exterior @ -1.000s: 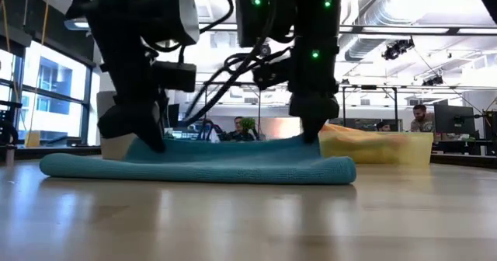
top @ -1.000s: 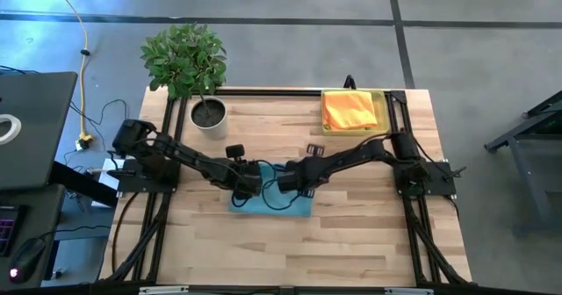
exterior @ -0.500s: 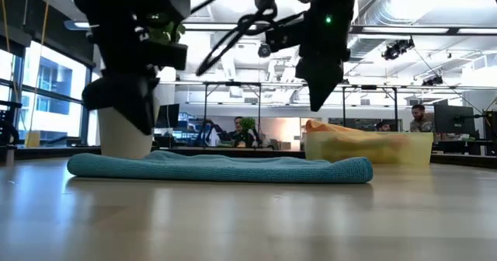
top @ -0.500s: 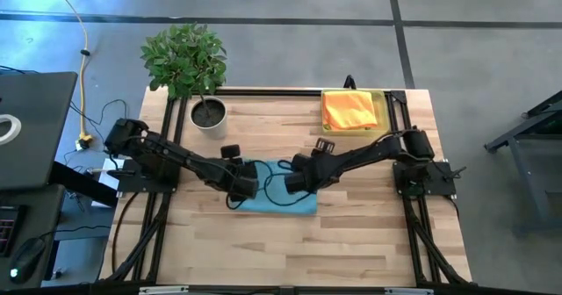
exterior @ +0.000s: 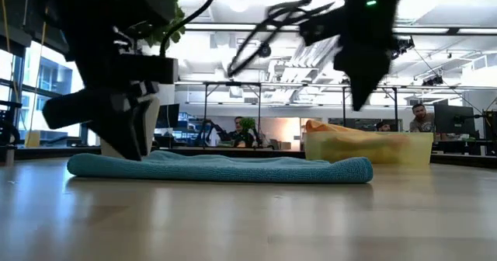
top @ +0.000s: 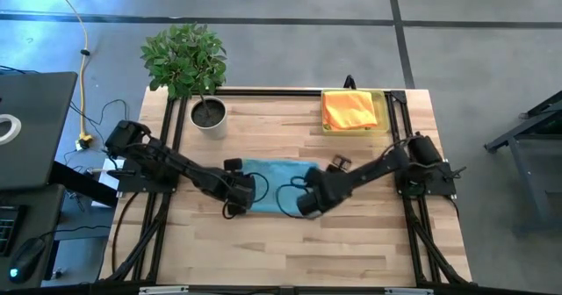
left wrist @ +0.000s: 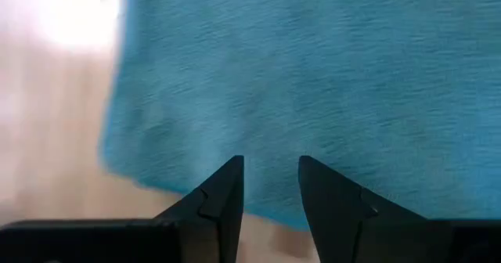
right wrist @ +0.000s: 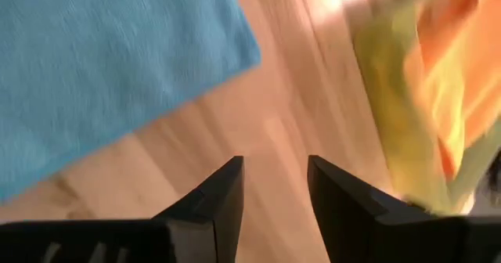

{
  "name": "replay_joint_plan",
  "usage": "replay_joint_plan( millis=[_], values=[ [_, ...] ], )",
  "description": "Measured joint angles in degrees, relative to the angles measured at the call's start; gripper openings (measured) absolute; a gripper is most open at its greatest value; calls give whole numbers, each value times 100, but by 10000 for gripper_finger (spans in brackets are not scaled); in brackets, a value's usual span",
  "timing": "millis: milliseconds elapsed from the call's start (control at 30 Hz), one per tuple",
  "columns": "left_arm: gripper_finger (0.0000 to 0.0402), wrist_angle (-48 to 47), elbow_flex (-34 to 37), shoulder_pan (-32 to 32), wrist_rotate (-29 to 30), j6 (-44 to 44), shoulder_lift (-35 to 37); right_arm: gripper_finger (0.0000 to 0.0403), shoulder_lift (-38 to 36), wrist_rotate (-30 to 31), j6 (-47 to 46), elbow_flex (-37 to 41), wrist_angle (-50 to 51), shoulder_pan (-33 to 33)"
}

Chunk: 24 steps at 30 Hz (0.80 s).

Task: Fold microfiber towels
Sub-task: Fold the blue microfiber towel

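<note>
A light blue microfiber towel (top: 279, 179) lies folded and flat on the wooden table, its long fold line showing in the low view (exterior: 217, 168). My left gripper (top: 246, 200) hangs open just above the towel's left edge, touching nothing. My right gripper (top: 313, 200) is open and raised (exterior: 359, 98) over bare wood beside the towel's far right corner. An orange towel (top: 349, 109) lies on a yellow one in the tray.
A translucent yellow tray (top: 384, 111) with the orange and yellow towels stands at the far right (exterior: 373, 148). A potted plant (top: 207, 111) stands at the far left. Bare wood lies along the table's near edge (top: 281, 251).
Both grippers have come off the blue towel and drawn back toward the table's near edge; the right one has also risen and gone right. The towel's upper layer, raised under the fingers a second ago, now lies flat.
</note>
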State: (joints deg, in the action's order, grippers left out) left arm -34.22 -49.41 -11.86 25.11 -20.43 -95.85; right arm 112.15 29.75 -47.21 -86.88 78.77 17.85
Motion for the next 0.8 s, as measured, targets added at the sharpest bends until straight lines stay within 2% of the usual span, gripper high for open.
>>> replay_joint_plan(
  millis=[100,233,367,500,667,800],
  values=[
    [115,598,295,-29,-265,6,4,133,-209,-111,-795,426,-93,262],
    [115,1089,537,-95,-465,-191,39,133,-623,-301,-1598,1143,-962,591],
    [115,1156,542,-292,-697,-1012,35,133,-1127,-481,-2086,1869,-2271,778],
    [115,1739,549,-600,-1175,-1778,20,134,-1518,-561,-2583,2517,-3096,793],
    [115,2509,557,-923,-1443,-1988,-17,138,-1714,-595,-2900,3073,-3864,641],
    [115,2638,355,-1034,-1390,-1728,0,172,-1690,-827,-2608,3418,-4945,415]
  ],
)
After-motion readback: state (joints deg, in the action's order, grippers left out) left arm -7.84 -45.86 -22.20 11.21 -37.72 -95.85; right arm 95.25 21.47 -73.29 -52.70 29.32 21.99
